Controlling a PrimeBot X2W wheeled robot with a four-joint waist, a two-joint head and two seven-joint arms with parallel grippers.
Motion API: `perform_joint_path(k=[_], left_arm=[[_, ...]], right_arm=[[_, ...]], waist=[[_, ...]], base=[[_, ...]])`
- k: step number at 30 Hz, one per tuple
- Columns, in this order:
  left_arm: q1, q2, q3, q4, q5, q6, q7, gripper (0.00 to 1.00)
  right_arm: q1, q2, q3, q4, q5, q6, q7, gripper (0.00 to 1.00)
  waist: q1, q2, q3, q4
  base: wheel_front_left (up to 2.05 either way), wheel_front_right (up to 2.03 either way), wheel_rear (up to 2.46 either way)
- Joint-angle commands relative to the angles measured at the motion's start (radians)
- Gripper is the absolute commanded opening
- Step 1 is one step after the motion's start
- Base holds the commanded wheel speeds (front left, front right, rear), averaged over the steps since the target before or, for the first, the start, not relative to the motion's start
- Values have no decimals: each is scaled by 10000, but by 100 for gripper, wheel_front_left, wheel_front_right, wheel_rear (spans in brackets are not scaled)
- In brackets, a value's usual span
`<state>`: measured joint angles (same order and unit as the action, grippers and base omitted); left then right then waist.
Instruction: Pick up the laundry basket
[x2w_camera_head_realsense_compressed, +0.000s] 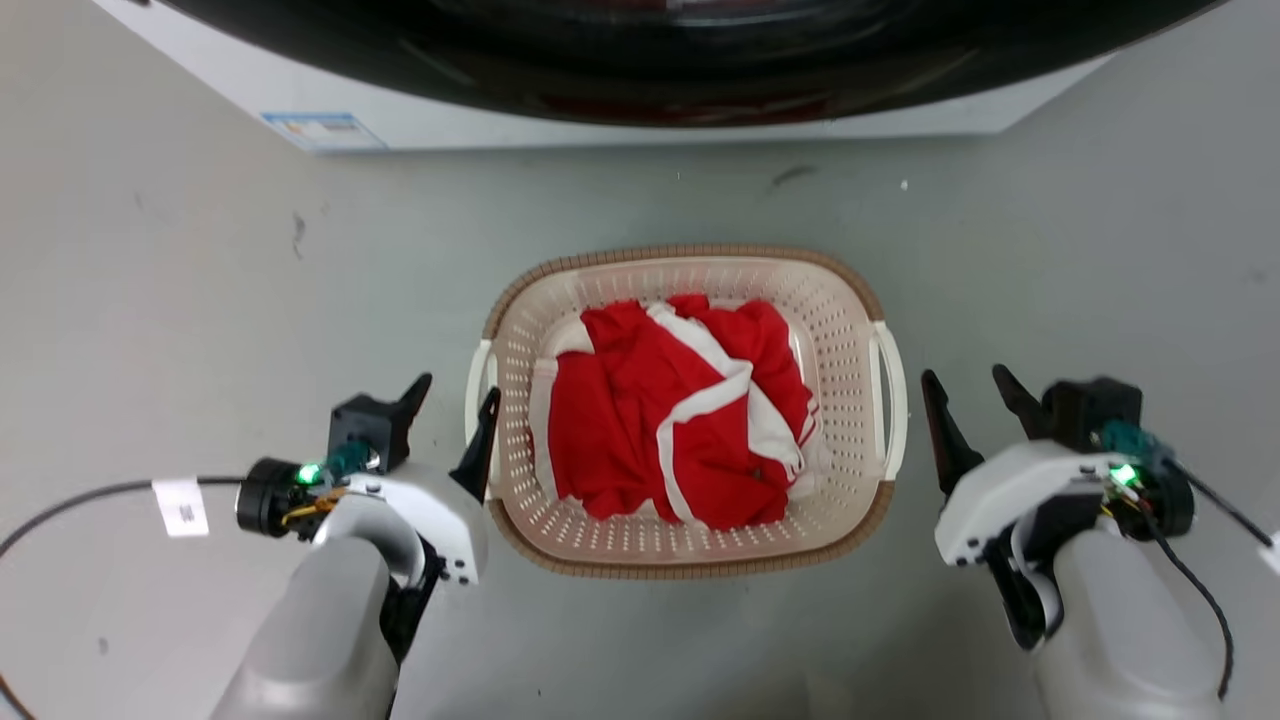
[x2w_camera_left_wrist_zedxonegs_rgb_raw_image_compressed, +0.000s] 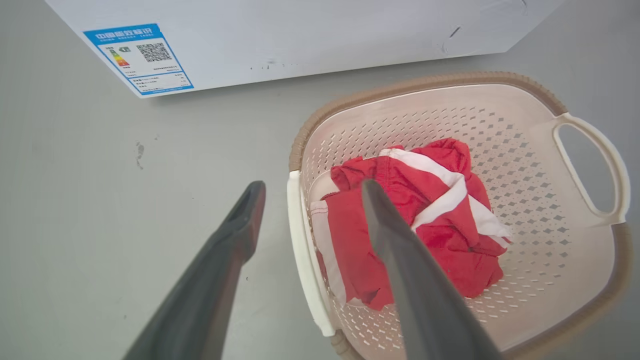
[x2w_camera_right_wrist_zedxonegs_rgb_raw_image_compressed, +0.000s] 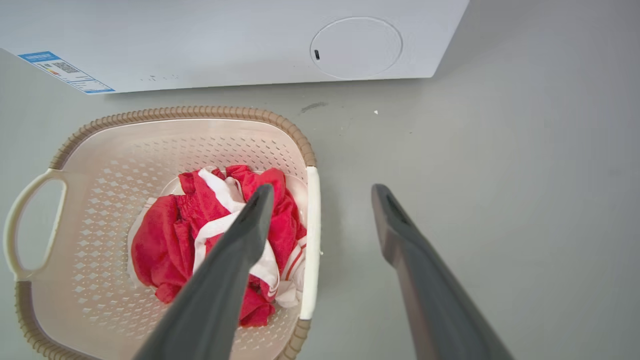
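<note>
"Laundry basket (x2w_camera_head_realsense_compressed: 690, 252): where is it sitting?"

"It is sitting on the grey floor (x2w_camera_head_realsense_compressed: 200, 250) between my two arms, near the washing machine (x2w_camera_head_realsense_compressed: 480, 125). I am holding my left gripper (x2w_camera_head_realsense_compressed: 458, 388) at its left handle (x2w_camera_head_realsense_compressed: 478, 365) and my right gripper (x2w_camera_head_realsense_compressed: 964, 373) just beside its right handle (x2w_camera_head_realsense_compressed: 897, 390). Both pairs of jaws are standing wide open, gripping nothing. I am lining each pair up astride a handle, I judge, to lift evenly from both sides."

"What is it looking like?"

"Cream plastic dotted with holes, a brown woven-look rim, white handles, and crumpled red-and-white clothing (x2w_camera_head_realsense_compressed: 680, 410) lying inside."
</note>
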<state>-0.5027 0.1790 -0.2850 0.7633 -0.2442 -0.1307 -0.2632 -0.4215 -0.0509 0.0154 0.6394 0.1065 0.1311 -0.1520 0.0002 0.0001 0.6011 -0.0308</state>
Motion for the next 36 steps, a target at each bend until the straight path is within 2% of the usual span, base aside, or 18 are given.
perform_joint_path(k=[1,12,22,36], left_arm=[[-278,12,-55,257,-98,10,-24,100],[-2061,64,-1506,2783,-1204,10,154,100],[-3032,201,-3045,3320,-2352,11,478,100],[-4140,542,-4850,3455,-3753,10,1425,100]], right_arm=[[-357,14,95,220,261,-7,64,100],[-2208,11,732,2372,710,-7,806,100],[-3391,13,1313,3753,1241,-7,1242,100],[-4647,13,1528,5326,1225,-7,1415,100]], waist=[[-2,-1,448,-26],[-2,-1,1452,-11],[-2,-1,2029,57],[-2,-1,2693,80]], base=[[0,0,0],[0,0,0],[0,0,0],[0,0,0]])
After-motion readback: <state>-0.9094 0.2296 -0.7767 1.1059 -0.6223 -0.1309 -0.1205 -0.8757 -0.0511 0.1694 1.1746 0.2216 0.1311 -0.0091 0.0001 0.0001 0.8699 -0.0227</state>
